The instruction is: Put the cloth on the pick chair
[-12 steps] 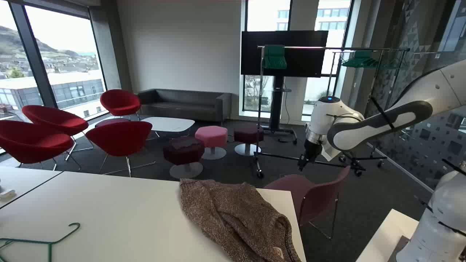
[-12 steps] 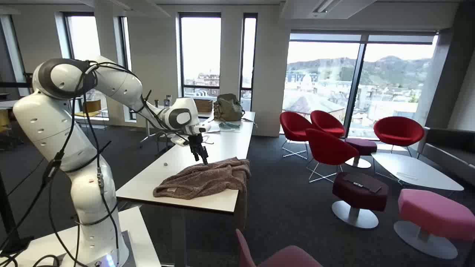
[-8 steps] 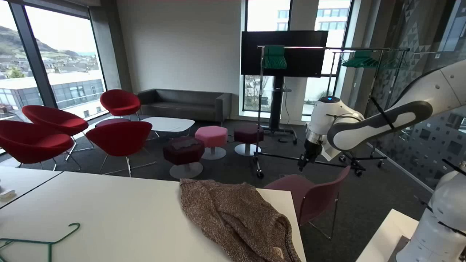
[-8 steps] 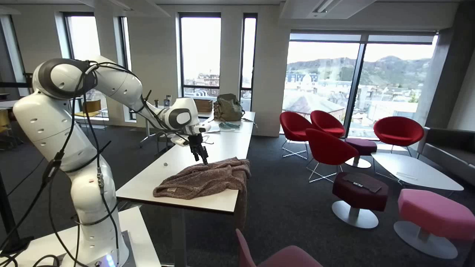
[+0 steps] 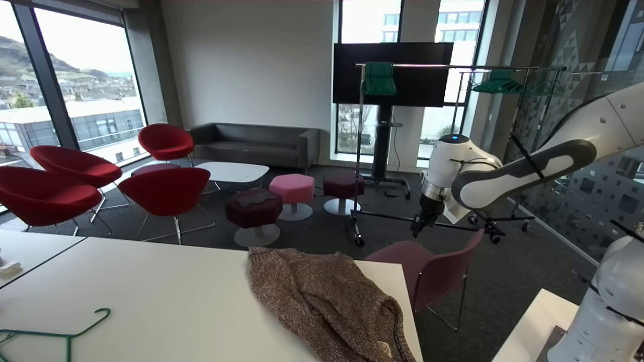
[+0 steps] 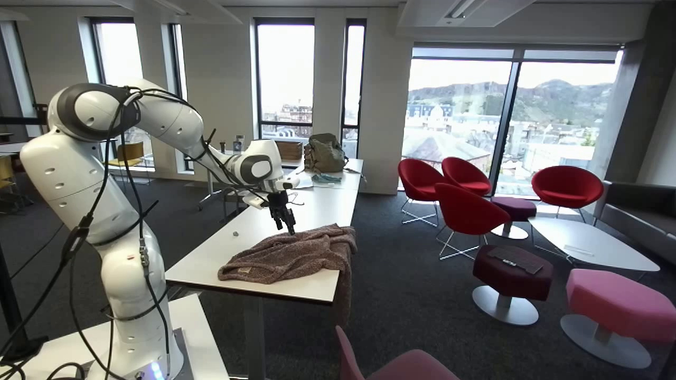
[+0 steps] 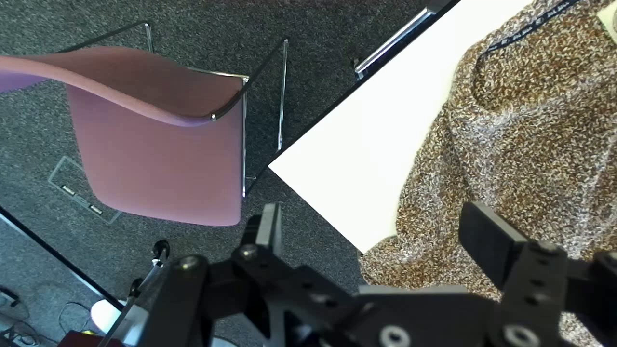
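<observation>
Practically unmoved arm [image 6: 169, 124], tool [image 7: 373, 222] wide apart around nothing, collar lettering [image 7: 525, 32] on the cloth [image 7: 544, 144] in wrist view alone.

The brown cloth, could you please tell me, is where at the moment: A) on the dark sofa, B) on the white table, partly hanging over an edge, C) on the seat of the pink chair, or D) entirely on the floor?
B: in an exterior view the brown cloth lies on the white table, with one part draping down past the edge.
</observation>
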{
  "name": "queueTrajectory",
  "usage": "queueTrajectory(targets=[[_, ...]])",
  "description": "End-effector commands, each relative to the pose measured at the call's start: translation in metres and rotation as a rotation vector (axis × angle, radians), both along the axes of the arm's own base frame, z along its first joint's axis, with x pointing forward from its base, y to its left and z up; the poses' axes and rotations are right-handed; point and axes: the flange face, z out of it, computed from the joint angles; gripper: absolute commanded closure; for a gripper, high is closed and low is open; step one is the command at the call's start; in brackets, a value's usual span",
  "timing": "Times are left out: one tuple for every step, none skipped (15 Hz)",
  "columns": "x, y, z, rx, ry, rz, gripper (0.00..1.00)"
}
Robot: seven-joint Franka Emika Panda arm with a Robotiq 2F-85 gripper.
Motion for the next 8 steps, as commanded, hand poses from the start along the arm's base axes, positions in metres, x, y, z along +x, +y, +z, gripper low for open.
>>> queueTrajectory(targets=[[0.02,0.023,-0.026,0.075,-0.004,0.043,0.0],[0.024,0.032,-0.035,0.085,0.0,0.064,0.0],[0.029,0.042,-0.047,0.077,0.01,0.088,0.0],[0.032,0.048,-0.055,0.065,0.026,0.104,0.0],[0.036,0.052,-0.064,0.053,0.043,0.119,0.0],[0.038,0.055,-0.072,0.03,0.064,0.134,0.0],[0.04,0.055,-0.08,-0.004,0.084,0.15,0.0],[0.044,0.055,-0.088,-0.033,0.096,0.169,0.0]])
